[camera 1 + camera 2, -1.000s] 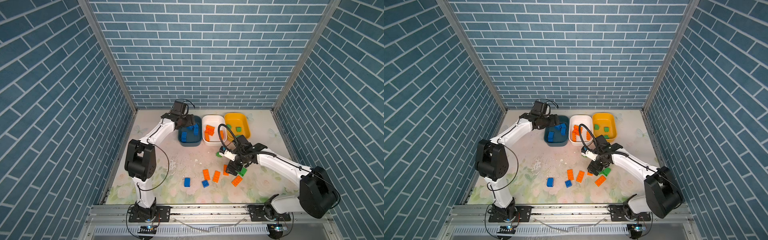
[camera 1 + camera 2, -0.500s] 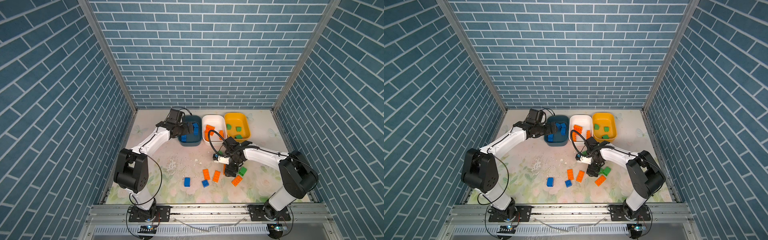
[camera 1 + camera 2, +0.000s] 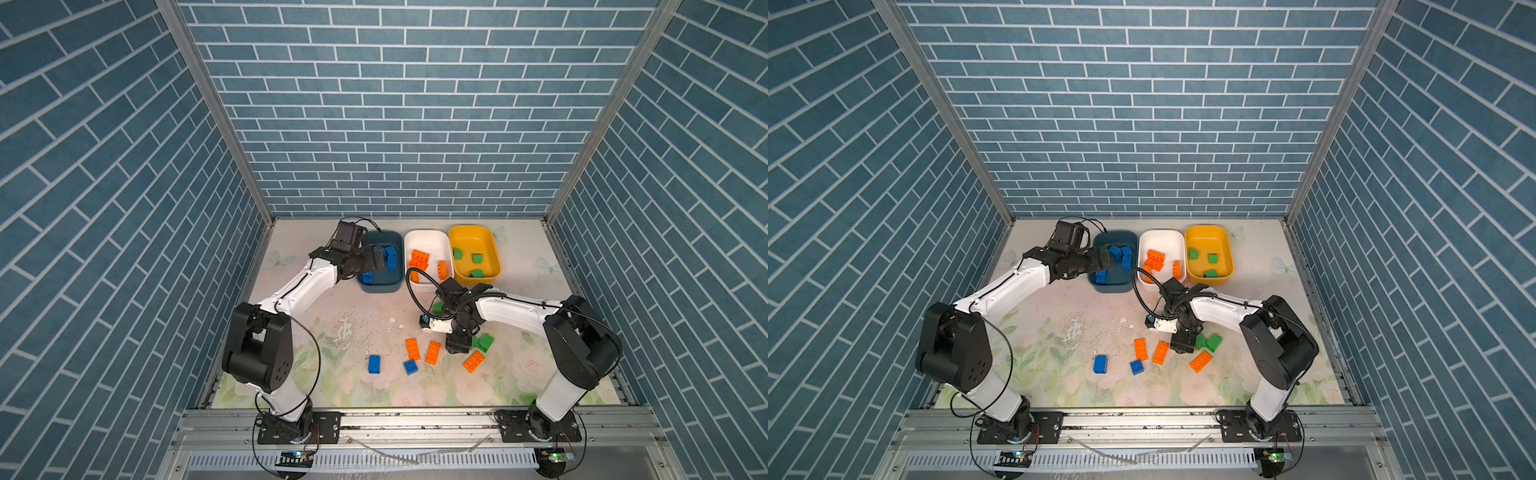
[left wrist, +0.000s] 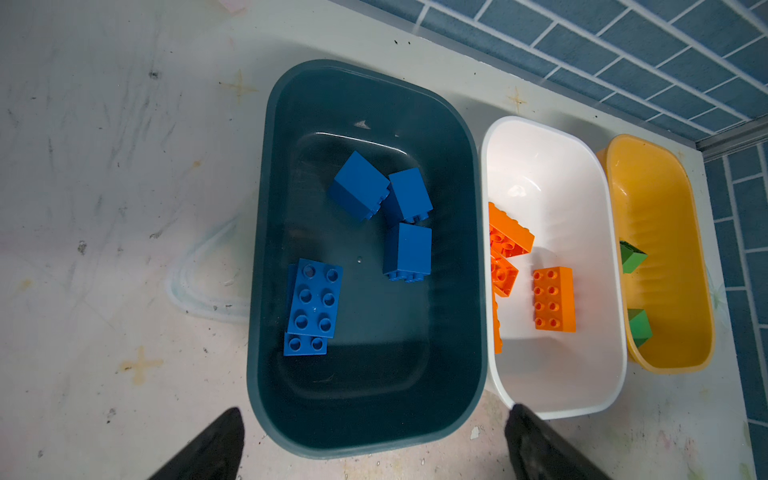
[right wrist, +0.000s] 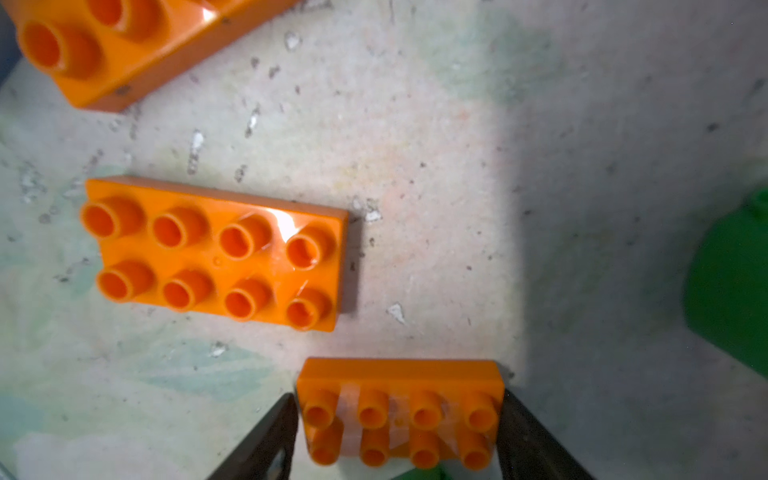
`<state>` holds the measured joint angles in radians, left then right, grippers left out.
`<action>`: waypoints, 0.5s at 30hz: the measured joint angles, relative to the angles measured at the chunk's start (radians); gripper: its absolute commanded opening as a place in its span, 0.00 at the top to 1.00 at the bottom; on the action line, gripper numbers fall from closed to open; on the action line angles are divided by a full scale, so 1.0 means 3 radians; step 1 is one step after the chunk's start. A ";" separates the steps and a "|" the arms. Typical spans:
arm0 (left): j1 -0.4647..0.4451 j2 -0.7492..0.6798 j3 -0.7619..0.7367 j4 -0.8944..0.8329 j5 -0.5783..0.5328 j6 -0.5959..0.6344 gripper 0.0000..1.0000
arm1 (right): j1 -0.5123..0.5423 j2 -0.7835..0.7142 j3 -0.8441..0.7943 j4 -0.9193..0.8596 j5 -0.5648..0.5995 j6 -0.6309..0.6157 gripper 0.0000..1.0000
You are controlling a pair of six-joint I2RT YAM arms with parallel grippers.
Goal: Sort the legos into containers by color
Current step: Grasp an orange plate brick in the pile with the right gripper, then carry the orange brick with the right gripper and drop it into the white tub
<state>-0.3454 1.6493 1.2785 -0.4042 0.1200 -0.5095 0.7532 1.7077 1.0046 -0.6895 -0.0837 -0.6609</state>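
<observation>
Orange lego [image 5: 401,409] snug in right hand [image 5: 400,440]

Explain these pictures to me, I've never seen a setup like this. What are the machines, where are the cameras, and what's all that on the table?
These are two robot arms, a left arm and a right arm, each ending in a two-fingered gripper. They work on a table inside brick-patterned walls.

Both top views look down on the whole scene. The two close-ups come from cameras on the arms' wrists.

At the back, the teal tub holds blue bricks, the white tub orange bricks and the yellow tub green bricks. More loose bricks in all three colours lie on the table.

The left gripper hovers open by the teal tub, holding nothing. The right gripper is low at the table, its jaws against both ends of an orange brick lying there.
</observation>
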 measured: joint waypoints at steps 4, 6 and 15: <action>0.0000 0.0000 0.0000 0.0003 -0.0011 -0.0013 0.01 | 0.0027 -0.0001 -0.0004 0.0015 0.0056 0.0010 0.38; 0.0000 0.0000 0.0000 0.0004 -0.0011 -0.0015 0.01 | 0.0031 -0.0008 -0.0005 0.0015 0.0058 0.0018 0.41; 0.0000 -0.0042 -0.0109 0.0070 -0.0121 -0.0085 0.01 | 0.0032 -0.0131 -0.0018 0.0098 0.0066 0.0088 0.50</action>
<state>-0.3454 1.6367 1.2457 -0.3832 0.0837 -0.5350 0.7628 1.6684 0.9993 -0.6601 -0.0639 -0.6346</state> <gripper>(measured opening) 0.994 0.656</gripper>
